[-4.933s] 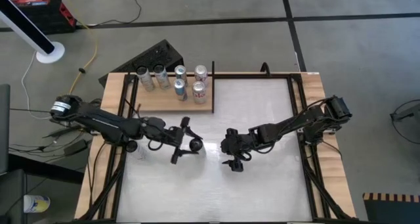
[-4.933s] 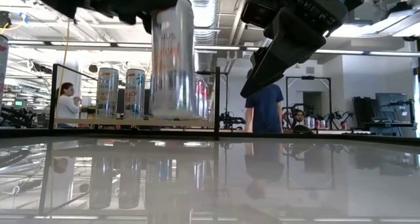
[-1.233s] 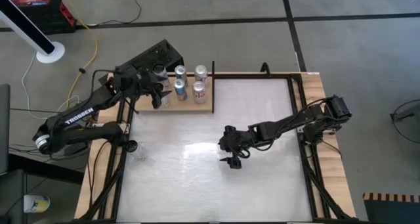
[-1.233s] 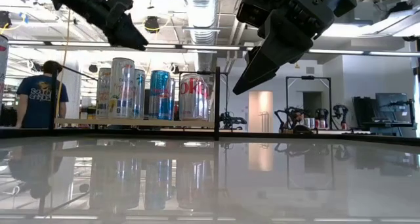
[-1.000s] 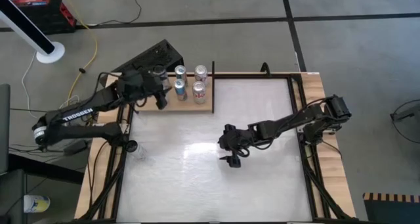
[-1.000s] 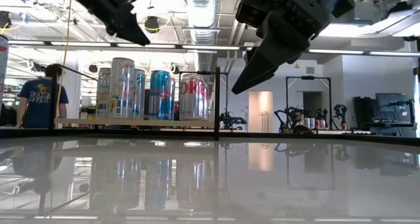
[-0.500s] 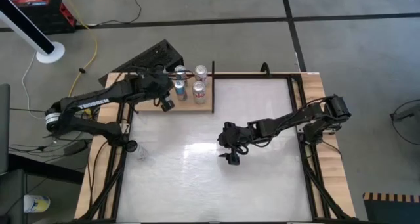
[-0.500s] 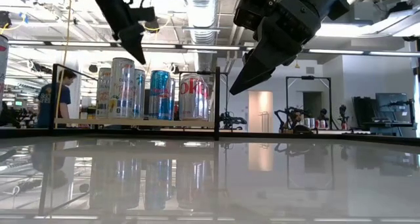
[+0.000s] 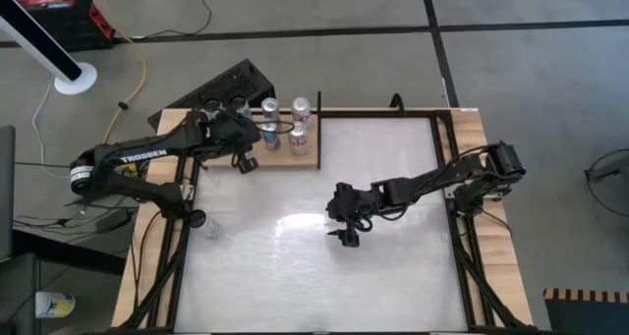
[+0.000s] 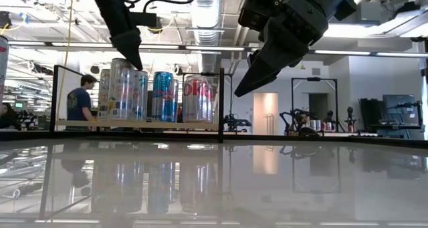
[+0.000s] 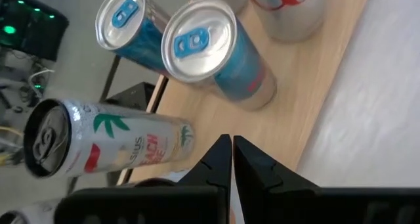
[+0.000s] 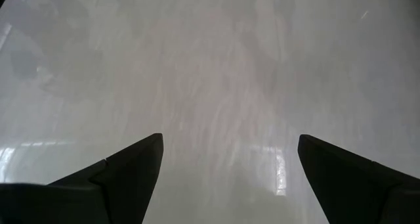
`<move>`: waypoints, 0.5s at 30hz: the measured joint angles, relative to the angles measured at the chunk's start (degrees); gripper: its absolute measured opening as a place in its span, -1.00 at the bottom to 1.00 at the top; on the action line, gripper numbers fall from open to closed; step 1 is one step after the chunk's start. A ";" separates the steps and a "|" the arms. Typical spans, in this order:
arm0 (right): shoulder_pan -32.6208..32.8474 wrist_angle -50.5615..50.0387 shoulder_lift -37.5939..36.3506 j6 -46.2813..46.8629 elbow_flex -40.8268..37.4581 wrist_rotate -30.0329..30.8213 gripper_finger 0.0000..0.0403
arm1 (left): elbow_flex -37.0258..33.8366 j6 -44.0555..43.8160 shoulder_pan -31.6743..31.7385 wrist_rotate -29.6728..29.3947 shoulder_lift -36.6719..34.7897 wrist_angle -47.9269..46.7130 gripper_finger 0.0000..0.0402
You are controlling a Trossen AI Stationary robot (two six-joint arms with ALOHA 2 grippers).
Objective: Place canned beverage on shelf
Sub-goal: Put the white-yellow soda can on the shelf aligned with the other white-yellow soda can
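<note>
Several drink cans stand upright on their bases on the wooden shelf at the table's far left. Among them are a white can with a peach print, two blue cans and a silver and red one. My left gripper hovers shut just above the shelf's near part, beside the white can, with nothing between its fingers. My right gripper hangs open over the middle of the white tabletop, holding nothing.
Thin black bars edge the shelf and the table's sides. The glossy white tabletop stretches from the shelf to the near edge. A person walks in the room behind the table.
My left gripper has shut and moved from over the middle of the tabletop to above the shelf, staying at about the same height. One can has gone from over the tabletop to the shelf; the other cans have stayed in place. My right arm has kept still.
</note>
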 joint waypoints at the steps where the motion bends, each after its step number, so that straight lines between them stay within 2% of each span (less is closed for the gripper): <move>1: 0.00 0.01 0.00 0.02 0.00 0.00 0.88 | 0.00 -0.34 -0.34 -0.76 0.00 -1.01 -1.00; 6: 0.00 0.02 0.00 0.02 0.00 -0.02 0.88 | 0.00 -1.77 -0.83 -5.26 0.00 -4.60 -1.00; 15: 0.00 0.04 0.00 0.04 0.00 -0.06 0.88 | -0.20 -3.78 -0.68 -6.15 0.11 -8.56 -1.00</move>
